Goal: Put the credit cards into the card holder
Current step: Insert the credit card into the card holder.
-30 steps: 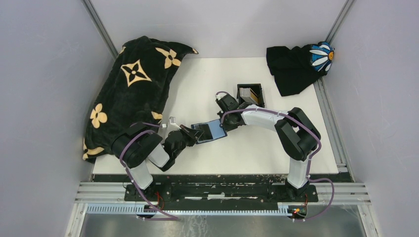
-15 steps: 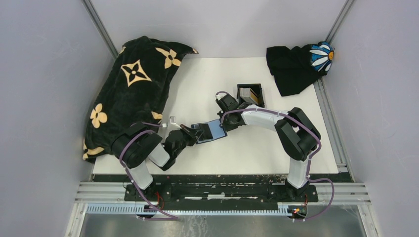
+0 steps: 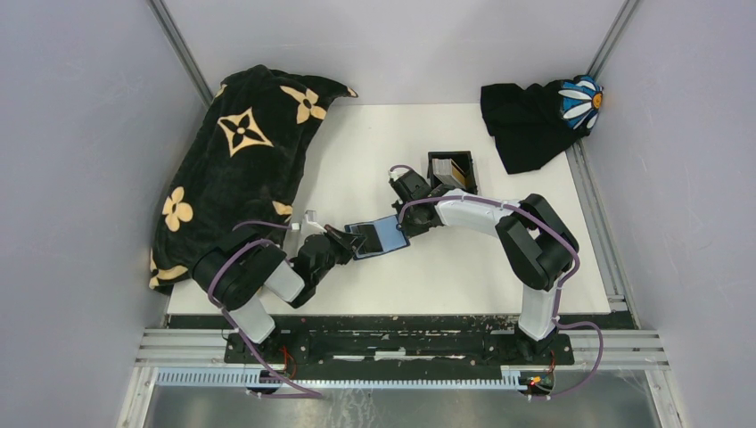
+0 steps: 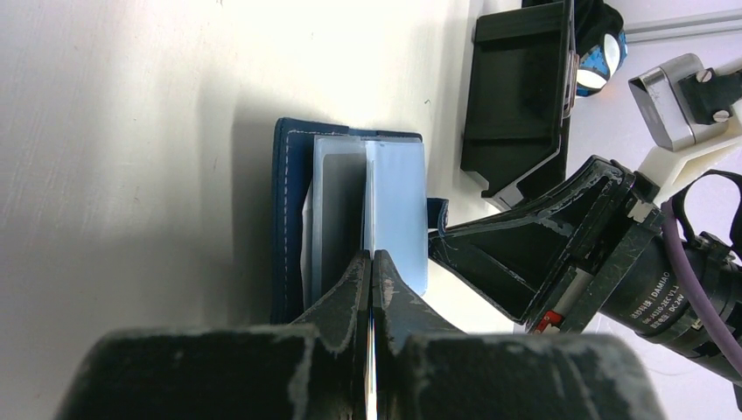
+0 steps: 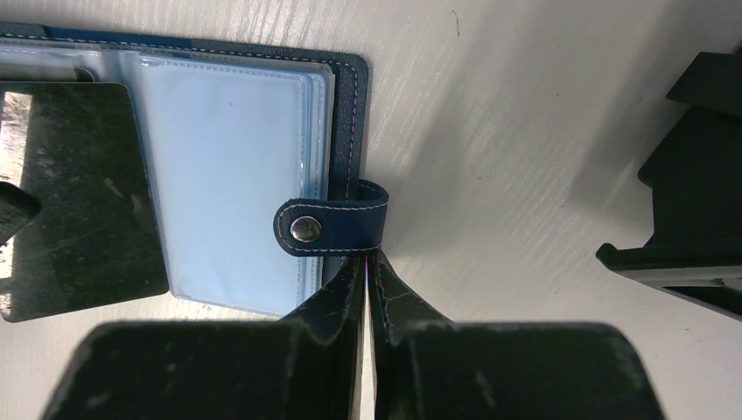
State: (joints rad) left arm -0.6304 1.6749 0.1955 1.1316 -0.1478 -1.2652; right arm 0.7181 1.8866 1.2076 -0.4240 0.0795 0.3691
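The card holder (image 3: pixel 382 235) lies open mid-table, its navy cover (image 4: pixel 284 236) and light blue sleeves (image 5: pixel 227 175) facing up. My left gripper (image 3: pixel 346 240) (image 4: pixel 369 255) is at its left end, shut on a dark grey credit card (image 5: pixel 83 192) that lies over the left pages. My right gripper (image 3: pixel 408 223) (image 5: pixel 367 258) is at the right end, its tips shut on the edge of the snap tab (image 5: pixel 332 226). More credit cards (image 3: pixel 450 170) stand in the black tray (image 3: pixel 465 161).
The black tray (image 4: pixel 516 96) (image 5: pixel 691 210) stands just behind the right gripper. A black cloth with tan flowers (image 3: pixel 236 169) covers the table's left side. A black cloth with a daisy (image 3: pixel 535 120) lies at the back right corner.
The left arm's elbow has swung slightly to the left. Both grippers, the card and the holder keep their places.
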